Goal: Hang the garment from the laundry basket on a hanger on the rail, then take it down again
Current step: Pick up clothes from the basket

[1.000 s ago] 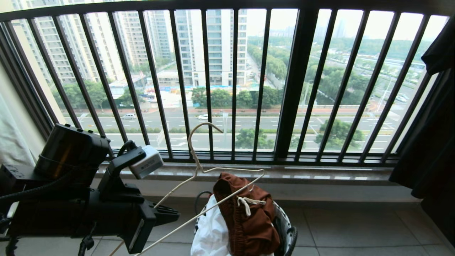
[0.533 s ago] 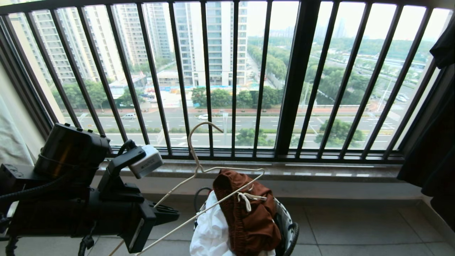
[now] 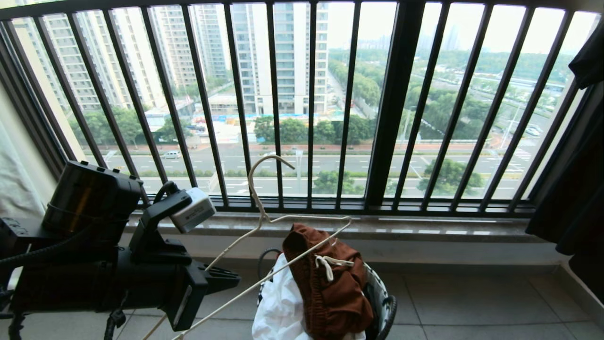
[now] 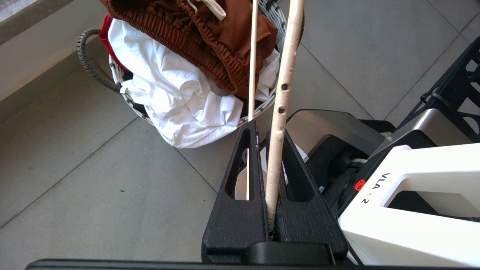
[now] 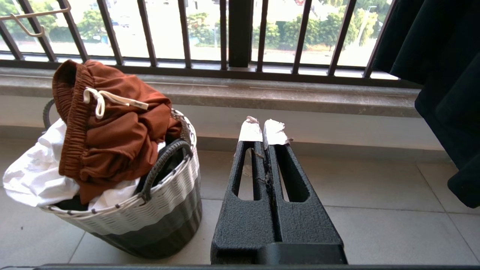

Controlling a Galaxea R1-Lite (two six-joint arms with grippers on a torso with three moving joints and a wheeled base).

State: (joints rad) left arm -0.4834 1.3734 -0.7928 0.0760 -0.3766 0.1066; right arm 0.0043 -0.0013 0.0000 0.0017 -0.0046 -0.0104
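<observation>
Rust-brown cloth, the garment [image 3: 330,283], lies bunched on top of the load in the laundry basket [image 5: 157,210], its gathered waistband uppermost and the white drawstring [image 5: 108,99] lying across the folds. Under it a white cloth [image 3: 281,307] spills over the basket's rim toward the robot's left. A strip of red fabric [image 4: 104,35] shows at the rim beside the dark looped cord handle [image 4: 88,60]. The basket stands on the grey tiled floor [image 3: 472,307], near the stone sill [image 3: 424,229] below the black barred window railing [image 3: 391,108]. A dark curtain [image 3: 575,179] hangs at the robot's right, well apart from the basket.

The hanger [image 3: 257,198], thin and cream-white, slants up from low at the left, with its long hook raised in front of the railing bars. Its lower wire crosses over the garment near the drawstring; whether it touches the cloth cannot be told. The garment is not on the hanger.

The left gripper [image 4: 270,138] is clamped on the hanger, one wire pinched between its black fingers and a second wire passing beside one finger. It sits to the left of the basket, with the garment beyond its fingertips along the hanger's length. The right gripper [image 5: 263,131] is low over the floor just to the right of the basket, its white-padded tips pressed together on nothing.
</observation>
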